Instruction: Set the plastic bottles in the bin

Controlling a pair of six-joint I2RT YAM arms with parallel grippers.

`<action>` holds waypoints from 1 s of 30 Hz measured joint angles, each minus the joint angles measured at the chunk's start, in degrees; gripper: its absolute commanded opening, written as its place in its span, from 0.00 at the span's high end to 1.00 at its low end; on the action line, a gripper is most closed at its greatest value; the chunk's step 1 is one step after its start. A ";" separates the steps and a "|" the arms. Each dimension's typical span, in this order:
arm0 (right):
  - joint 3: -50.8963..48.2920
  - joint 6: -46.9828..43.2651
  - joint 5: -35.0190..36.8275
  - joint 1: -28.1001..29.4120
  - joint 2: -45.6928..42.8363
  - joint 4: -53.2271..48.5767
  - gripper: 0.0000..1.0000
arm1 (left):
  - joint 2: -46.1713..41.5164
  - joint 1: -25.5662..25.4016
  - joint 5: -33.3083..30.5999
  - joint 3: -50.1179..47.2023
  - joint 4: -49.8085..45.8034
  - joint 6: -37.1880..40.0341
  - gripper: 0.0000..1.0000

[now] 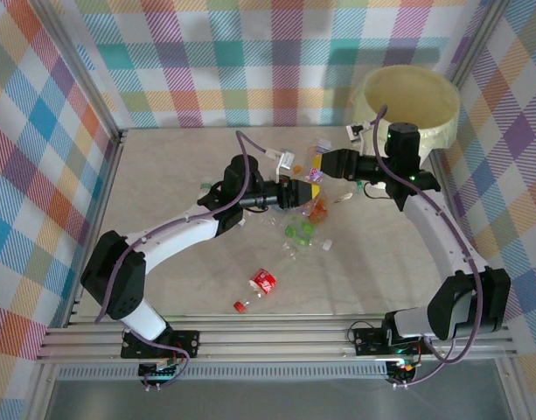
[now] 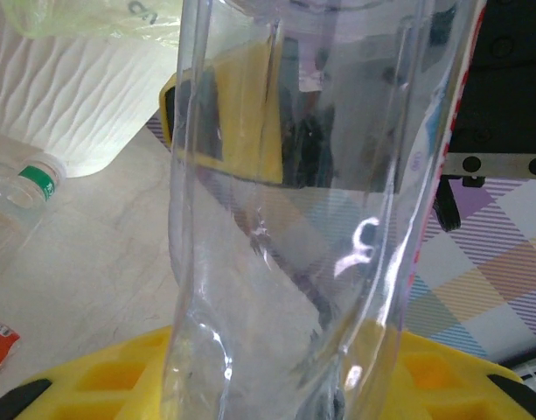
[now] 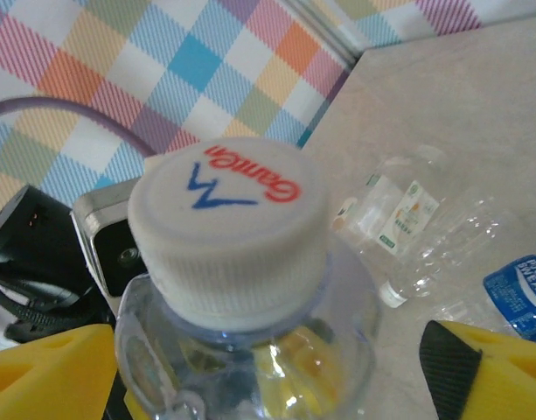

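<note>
Handover step, I judge. My left gripper [image 1: 289, 194] is clamped on the clear bottle [image 2: 285, 219], with the body pinched between its yellow fingers [image 2: 101, 376]. My right gripper [image 3: 268, 372] sits around the neck end with its jaws apart. Its right finger is clear of the plastic. Its left finger is close to the shoulder, and I can't tell if it touches. So no grip on that side yet.

The bottle is in the air over the middle of the table [image 1: 163, 166], between the two grippers. It is near the bin [image 1: 438, 131] but not over it. Other bottles lie loose on the table, e.g. the red-label one [image 1: 263, 282].

Orientation: the white cap [image 3: 228, 227] faces straight at the right wrist camera, and the body end is toward the left gripper. The long axis runs gripper to gripper, probably about level and slanting toward the bin side. The clear bottle is hard to pick out from above, so that is a hedge.

To do it well:
- Close the right jaws on the shoulder under the cap, not on the cap.
- Squeeze gently, since the thin wall will likely buckle.
- Open the left only once the right has it firm, then back off along the axis so nothing twists.
</note>
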 measured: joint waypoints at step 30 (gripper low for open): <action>3.45 -3.67 29.90 0.00 -1.27 -5.73 0.70 | -8.50 -0.39 -17.92 -3.32 -10.27 2.29 0.00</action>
